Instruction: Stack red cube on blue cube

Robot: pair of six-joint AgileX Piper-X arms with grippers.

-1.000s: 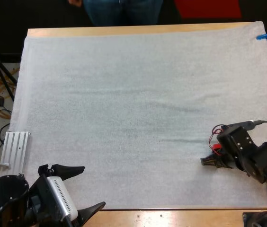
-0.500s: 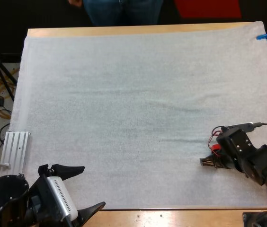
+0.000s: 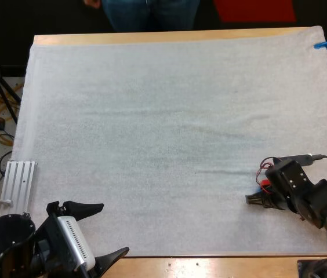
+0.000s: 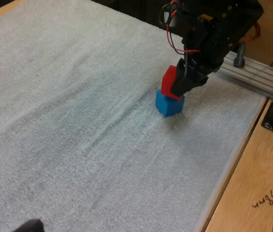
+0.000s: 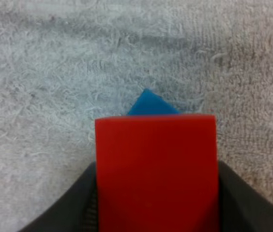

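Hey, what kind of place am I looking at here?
Probably a robotics lab bench: the right gripper holds a red cube over a blue cube on a white mat, with a tripod and loose cables on the floor beside the table.

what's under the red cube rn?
The blue cube, on the white mat, directly beneath the red cube held by the right gripper. Its top is mostly covered; cannot tell if the faces touch.

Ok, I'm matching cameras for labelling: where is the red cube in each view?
High view: red cube, a sliver beside the right gripper.
Left wrist view: red cube in that gripper, over the blue cube.
Right wrist view: red cube between the near fingers, blue cube just beyond.
Shared landmark: the right gripper.
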